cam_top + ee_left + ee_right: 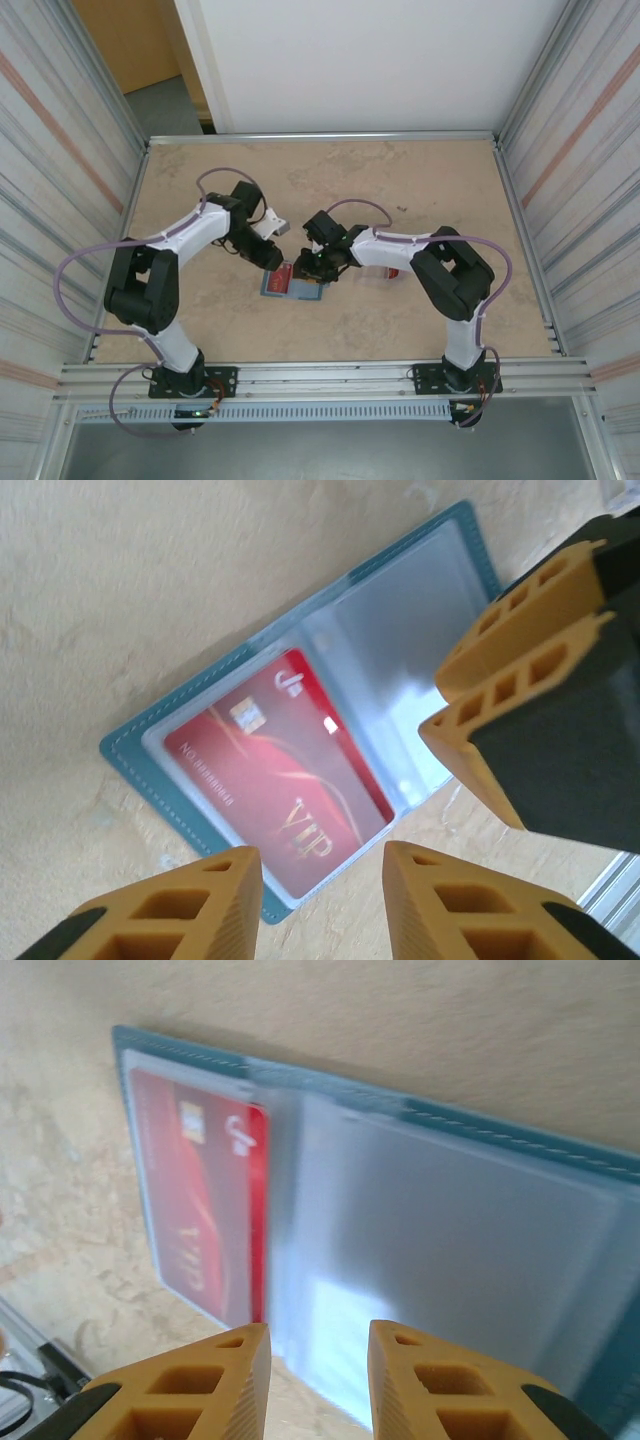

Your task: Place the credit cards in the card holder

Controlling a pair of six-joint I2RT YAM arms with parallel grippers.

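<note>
The teal-blue card holder (303,291) lies open and flat on the table between both arms. In the left wrist view the card holder (130,752) has a red credit card (275,780) marked VIP under one clear sleeve; the other sleeve (400,650) holds nothing. My left gripper (322,880) hovers open over the card's far edge, gripping nothing. The right gripper's fingers (520,610) stand over the holder's far corner. In the right wrist view the right gripper (318,1345) is open over the clear sleeve (450,1240), beside the red card (200,1200).
Another red credit card (392,272) lies on the table, partly under the right forearm. The beige table (400,180) is walled by metal rails on the left, right and back. The arm bases stand on the near rail.
</note>
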